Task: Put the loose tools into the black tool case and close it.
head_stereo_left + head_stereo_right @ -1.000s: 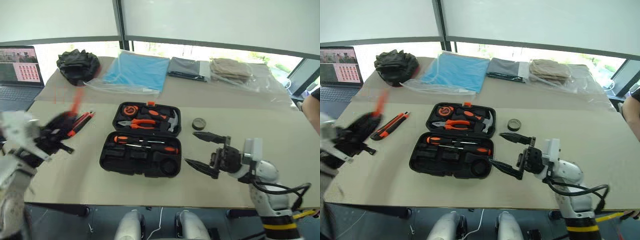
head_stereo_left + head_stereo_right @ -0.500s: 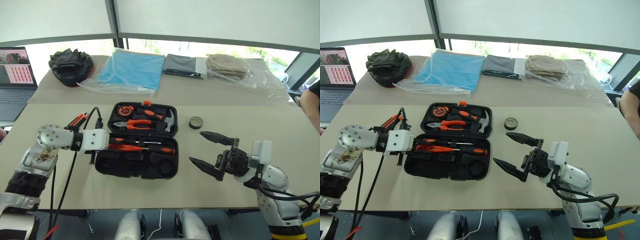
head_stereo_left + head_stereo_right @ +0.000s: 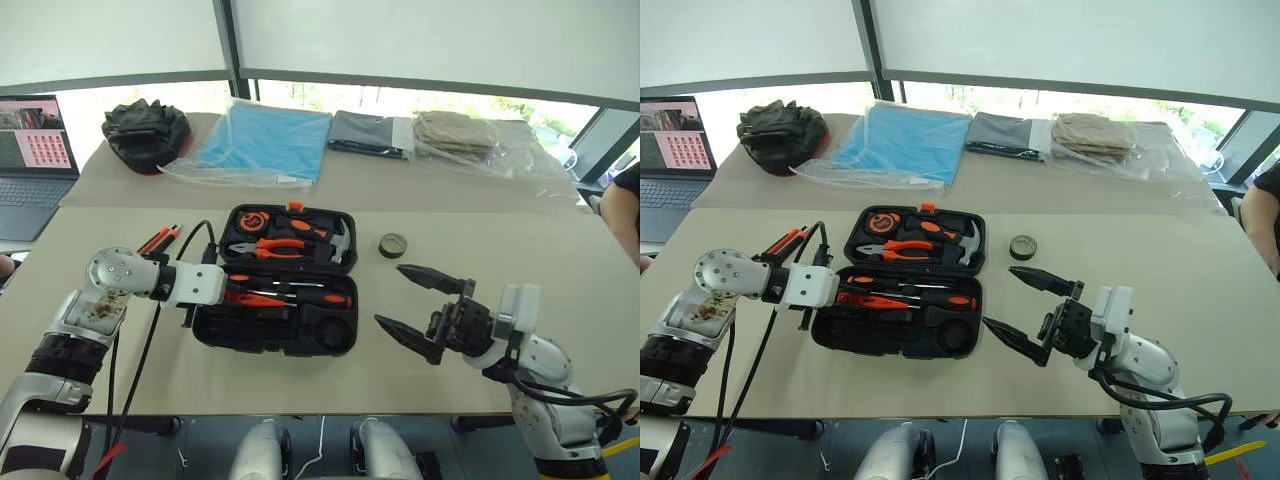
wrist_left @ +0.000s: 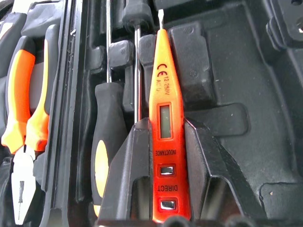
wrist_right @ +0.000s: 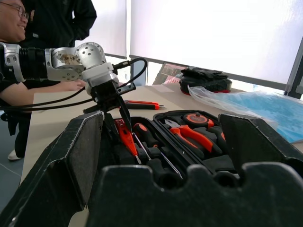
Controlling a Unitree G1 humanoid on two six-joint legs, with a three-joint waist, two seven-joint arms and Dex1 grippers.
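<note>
You've got the orange tester (image 4: 163, 118) pinched in your left gripper (image 4: 163, 189), jaws clamped on its lower body, tip pointing out over the near tray of the open case (image 3: 275, 335). It looks light, rigid and smooth-sided plastic, so I'd expect it to twist or slide between the pads if it catches a slot edge; your hold by the flat lower body, clear of the fine metal tip, looks right. The tip is thin, so don't lever on it. Two screwdrivers (image 3: 300, 292) already lie in the tray beside it, stiff and slim, best taken by their fat handles if they need reseating. Your right gripper (image 3: 420, 310) hangs spread wide and empty, just right of the case. The knife (image 3: 160, 240) lies on the table left of the case: long, flat, a bit heavier I'd judge, so take it across mid-body. The tape roll (image 3: 392, 244) sits right of the lid half: small and round, likely to roll, so pinch it across the rim.
</note>
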